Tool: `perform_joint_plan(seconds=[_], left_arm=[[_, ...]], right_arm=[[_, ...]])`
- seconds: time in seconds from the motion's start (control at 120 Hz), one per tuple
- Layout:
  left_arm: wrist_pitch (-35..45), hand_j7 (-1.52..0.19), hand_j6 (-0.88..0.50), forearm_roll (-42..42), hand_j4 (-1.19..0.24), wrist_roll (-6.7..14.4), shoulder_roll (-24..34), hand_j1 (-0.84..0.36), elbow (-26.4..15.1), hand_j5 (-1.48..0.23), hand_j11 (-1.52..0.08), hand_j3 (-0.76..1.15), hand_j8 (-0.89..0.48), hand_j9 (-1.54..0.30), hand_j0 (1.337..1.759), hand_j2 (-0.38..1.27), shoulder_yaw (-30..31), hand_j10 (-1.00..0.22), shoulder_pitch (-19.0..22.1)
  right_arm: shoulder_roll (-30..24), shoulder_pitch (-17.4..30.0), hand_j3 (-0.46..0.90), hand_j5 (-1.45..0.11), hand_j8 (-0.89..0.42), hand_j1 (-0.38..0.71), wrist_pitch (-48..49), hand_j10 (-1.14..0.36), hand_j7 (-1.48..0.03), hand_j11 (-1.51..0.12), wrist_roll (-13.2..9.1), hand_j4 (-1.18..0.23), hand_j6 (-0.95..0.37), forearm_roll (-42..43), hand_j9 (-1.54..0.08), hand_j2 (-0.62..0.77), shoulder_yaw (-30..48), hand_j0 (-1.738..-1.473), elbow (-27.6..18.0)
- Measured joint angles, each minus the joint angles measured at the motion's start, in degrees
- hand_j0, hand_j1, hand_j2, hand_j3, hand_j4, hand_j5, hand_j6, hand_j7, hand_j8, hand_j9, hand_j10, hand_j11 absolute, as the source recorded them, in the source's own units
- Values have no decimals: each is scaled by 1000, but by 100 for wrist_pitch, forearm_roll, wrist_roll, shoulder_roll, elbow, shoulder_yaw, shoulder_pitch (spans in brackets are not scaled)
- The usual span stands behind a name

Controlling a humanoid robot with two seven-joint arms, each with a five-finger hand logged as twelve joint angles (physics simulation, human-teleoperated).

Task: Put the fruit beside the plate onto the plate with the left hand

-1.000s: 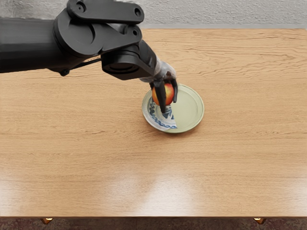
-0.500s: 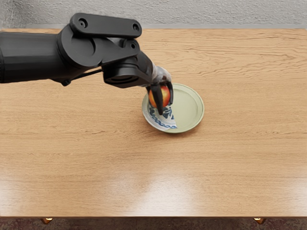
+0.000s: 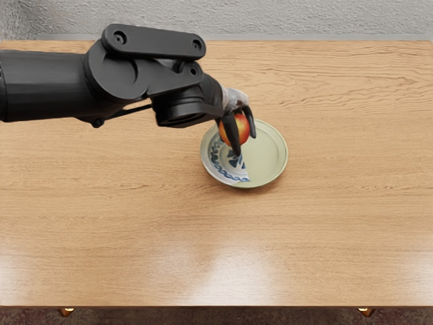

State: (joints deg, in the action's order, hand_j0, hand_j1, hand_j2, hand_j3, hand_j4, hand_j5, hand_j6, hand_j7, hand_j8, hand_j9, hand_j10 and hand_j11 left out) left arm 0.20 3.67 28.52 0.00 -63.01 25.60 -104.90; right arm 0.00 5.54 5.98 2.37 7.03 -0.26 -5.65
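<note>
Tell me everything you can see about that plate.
The plate is round and shallow, pale greenish cream with a slightly raised rim, and looks like glazed ceramic. A wedge at its lower left carries a blue-and-white pattern. It lies flat on the wooden table, a little right of centre. The left hand holds a red-yellow fruit over the plate's upper-left part, hiding some of the rim. Whether the fruit touches the plate I cannot tell.

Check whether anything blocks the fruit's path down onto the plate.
Nothing visible does. The left hand grips the fruit just above the left part of the plate, and the plate surface beneath shows only its blue pattern.
</note>
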Motion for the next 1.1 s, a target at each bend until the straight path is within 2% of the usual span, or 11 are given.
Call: perform_joint_plan(seconds=[0.242, 0.467, 0.7, 0.892, 1.1], left_arm=[[619, -684, -439, 19, -528, 4, 0, -215, -208, -647, -688, 0, -424, -694, 1654, 105, -25, -693, 5], [1096, -477, -337, 82, -366, -2, 0, -68, -288, -465, -477, 0, -322, -480, 1657, 73, -34, -426, 24], [1614, -372, -277, 618, -286, -26, 0, 14, -360, -368, -372, 0, -272, -372, 1658, 58, -31, -305, 49], [1868, -338, -257, 868, -261, -29, 0, 41, 312, -336, -338, 0, -256, -338, 1658, 53, -224, -268, 126], [1658, -324, -249, 723, -250, -43, 0, 52, 684, -323, -324, 0, -249, -324, 1658, 51, -1614, -253, 594]], right_arm=[[0, 0, 0, -47, -37, -305, 0, -37, -47, -47, 0, -37, -37, 0, -47, -7, 0, -1658, -2], [0, 0, 0, -48, -37, -305, -1, -37, -47, -48, 0, -37, -37, 0, -48, -7, 0, -1658, 0], [0, 0, 0, -47, -37, -305, 0, -37, -47, -47, 0, -37, -37, 0, -47, -7, 0, -1658, 0], [0, 0, 0, -47, -37, -305, 0, -37, -47, -47, 0, -37, -37, 0, -47, -7, 0, -1658, 0], [0, 0, 0, -47, -37, -305, 0, -37, -47, -47, 0, -37, -37, 0, -47, -7, 0, -1658, -1]])
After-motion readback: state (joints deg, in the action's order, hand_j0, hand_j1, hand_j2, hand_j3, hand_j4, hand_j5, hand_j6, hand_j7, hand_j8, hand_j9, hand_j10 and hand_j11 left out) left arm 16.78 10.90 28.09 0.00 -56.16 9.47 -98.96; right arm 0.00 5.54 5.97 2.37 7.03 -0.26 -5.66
